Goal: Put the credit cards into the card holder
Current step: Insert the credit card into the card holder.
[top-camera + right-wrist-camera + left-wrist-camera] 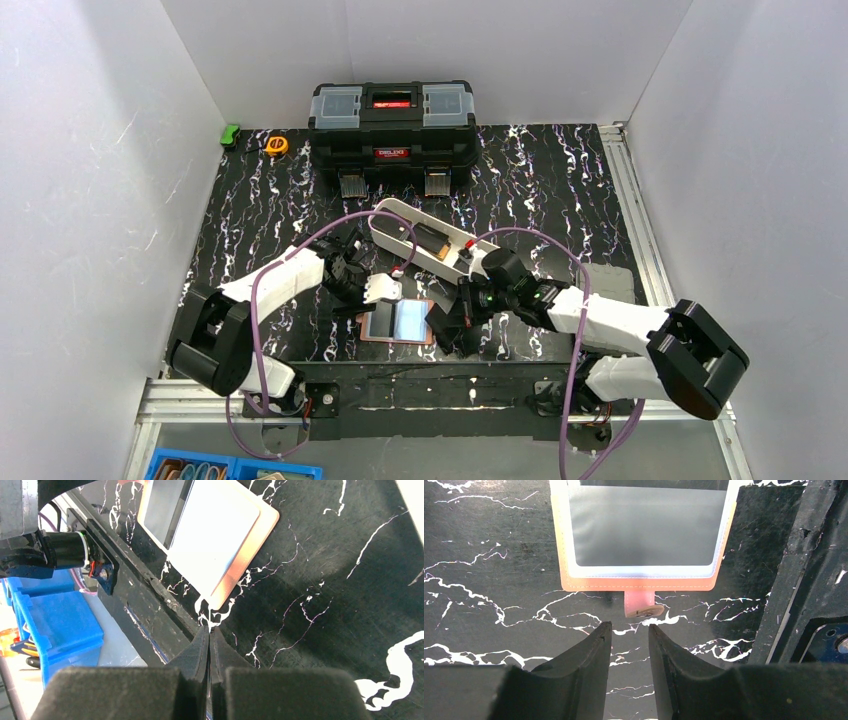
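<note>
Open card holder lying between both grippers at the near edge of the black marbled tabletop [560,200].

The tan-pink leather card holder [639,583] is spread flat, long axis along that edge. Its snap tab [642,609] is pointed at the left gripper [629,628], which is parted slightly, empty and judged nearer. The right gripper [210,632] is closed on a dark credit card, just off a right-hand corner. No other credit cards are made out, though one possibly lies under the glossy window.

**A Black Table Inside White Walls**

White walls [90,150] stand on the left, right and far sides. The table [560,190] is black with thin white squiggles. A black toolbox [391,130] sits at its far edge. Blue bins [295,470] sit below the near left corner.
</note>
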`<state>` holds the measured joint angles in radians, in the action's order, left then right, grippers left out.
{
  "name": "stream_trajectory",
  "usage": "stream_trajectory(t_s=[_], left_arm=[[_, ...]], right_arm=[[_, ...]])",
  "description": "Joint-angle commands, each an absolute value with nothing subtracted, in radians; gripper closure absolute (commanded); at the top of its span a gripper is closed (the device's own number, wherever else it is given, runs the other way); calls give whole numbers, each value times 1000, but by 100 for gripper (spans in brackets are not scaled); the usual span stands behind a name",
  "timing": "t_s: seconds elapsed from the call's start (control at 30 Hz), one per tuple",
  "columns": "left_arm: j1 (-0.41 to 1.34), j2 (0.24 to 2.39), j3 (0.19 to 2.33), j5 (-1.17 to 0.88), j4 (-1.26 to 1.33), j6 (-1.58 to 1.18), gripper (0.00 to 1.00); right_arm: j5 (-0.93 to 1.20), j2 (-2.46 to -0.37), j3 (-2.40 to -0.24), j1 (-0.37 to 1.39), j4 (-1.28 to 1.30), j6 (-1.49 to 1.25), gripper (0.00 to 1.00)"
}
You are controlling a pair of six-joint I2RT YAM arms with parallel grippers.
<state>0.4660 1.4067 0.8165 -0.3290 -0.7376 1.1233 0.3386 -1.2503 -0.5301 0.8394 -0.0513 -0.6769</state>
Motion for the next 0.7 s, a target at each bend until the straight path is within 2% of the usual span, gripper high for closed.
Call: stream_trajectory(t_s=[0.0, 0.37, 0.67], left_arm=[[465, 1399, 801, -344, -749, 1129, 68], [465, 1394, 800, -342, -738, 1123, 68], [465, 1392, 802, -342, -736, 1125, 68]], right_arm=[[347, -1255, -553, 834, -60, -655, 99], [385, -1361, -593, 834, -113, -657, 99], [369, -1308, -575, 834, -74, -648, 99]])
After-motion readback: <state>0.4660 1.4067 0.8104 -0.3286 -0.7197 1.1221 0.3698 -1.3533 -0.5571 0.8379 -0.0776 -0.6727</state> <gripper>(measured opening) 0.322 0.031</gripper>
